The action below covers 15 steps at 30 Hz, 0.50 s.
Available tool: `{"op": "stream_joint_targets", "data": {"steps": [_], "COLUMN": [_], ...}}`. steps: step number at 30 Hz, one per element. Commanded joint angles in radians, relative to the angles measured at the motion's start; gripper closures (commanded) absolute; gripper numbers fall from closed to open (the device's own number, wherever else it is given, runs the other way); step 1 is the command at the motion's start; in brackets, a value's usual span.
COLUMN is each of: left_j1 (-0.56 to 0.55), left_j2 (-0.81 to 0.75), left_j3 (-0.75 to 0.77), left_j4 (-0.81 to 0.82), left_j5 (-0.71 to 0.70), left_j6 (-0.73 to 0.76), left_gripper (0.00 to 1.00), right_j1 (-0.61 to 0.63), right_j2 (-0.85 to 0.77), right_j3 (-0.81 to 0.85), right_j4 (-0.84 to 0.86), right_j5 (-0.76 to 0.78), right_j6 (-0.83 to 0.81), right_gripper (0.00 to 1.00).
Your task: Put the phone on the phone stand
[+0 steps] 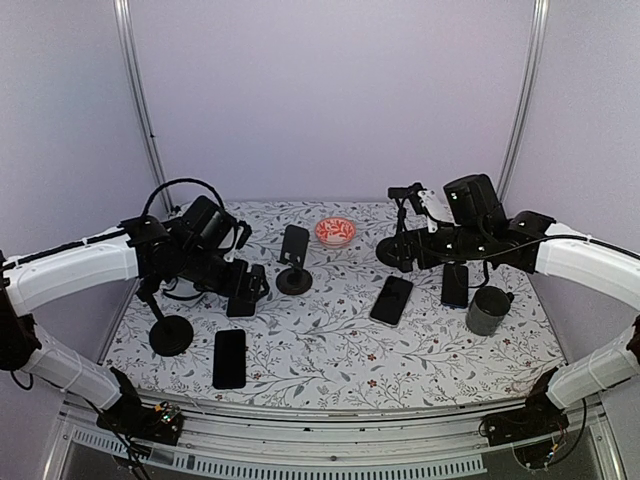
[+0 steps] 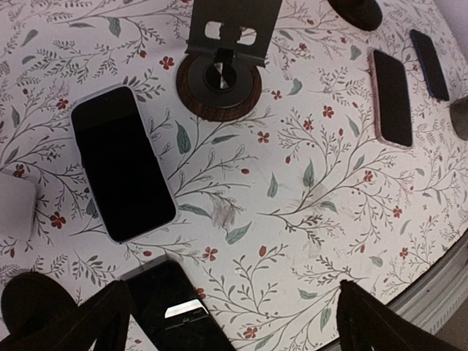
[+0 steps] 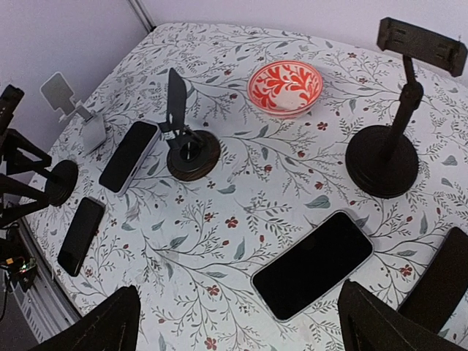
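Left fingers [image 2: 73, 322] are apart with nothing between them, up off the table [image 2: 307, 219]. Right fingers [image 3: 102, 325] are also spread wide and empty.

The phone stand [image 1: 294, 262] has a round dark base and an upright backplate. It sits mid-table with nothing on it.

There are four phones, all lying flat on the table:
- The stand-side phone [image 2: 121, 161] is just left of the stand base, not touching it. In the left wrist view it lies ahead of the left fingers, over toward the left tip. In the top view the left wrist covers part of it.
- The near-edge phone [image 2: 175, 311] is closest to the left fingers. Its end sits between the two tips, nearer the left one, with no contact visible.
- The centre phone [image 3: 314, 263] is right of the stand and well apart from it. It lies straight ahead of the right fingers, nearer the right tip, not touched.
- The right-side phone [image 1: 455, 285] is just beside the grey cup [image 1: 487, 311]. The dark slab cropped at the right edge of the right wrist view is probably this phone, but I can't be sure.

The red-and-white bowl [image 3: 285, 86] is behind the phone stand. The tall clamp stand [image 3: 387, 146] is near the bowl on its right. The low round-base stand [image 1: 170, 335] is at the left side, near the near-edge phone.
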Motion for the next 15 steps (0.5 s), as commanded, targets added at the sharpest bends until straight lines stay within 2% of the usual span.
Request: {"op": "stream_joint_targets", "data": {"steps": [1, 15], "left_j1": [-0.019, -0.015], "left_j2": [0.029, 0.229], "left_j3": [0.062, 0.167], "left_j4": [-0.084, -0.132], "left_j5": [0.004, -0.129], "left_j6": [-0.044, -0.072], "left_gripper": [0.01, 0.01], "right_j1": [0.027, 0.029], "right_j2": [0.000, 0.011], "right_j3": [-0.029, -0.091], "right_j4": [0.025, 0.092], "right_j5": [-0.060, -0.092], "right_j6": [0.016, 0.065], "right_gripper": [0.04, 0.06]}}
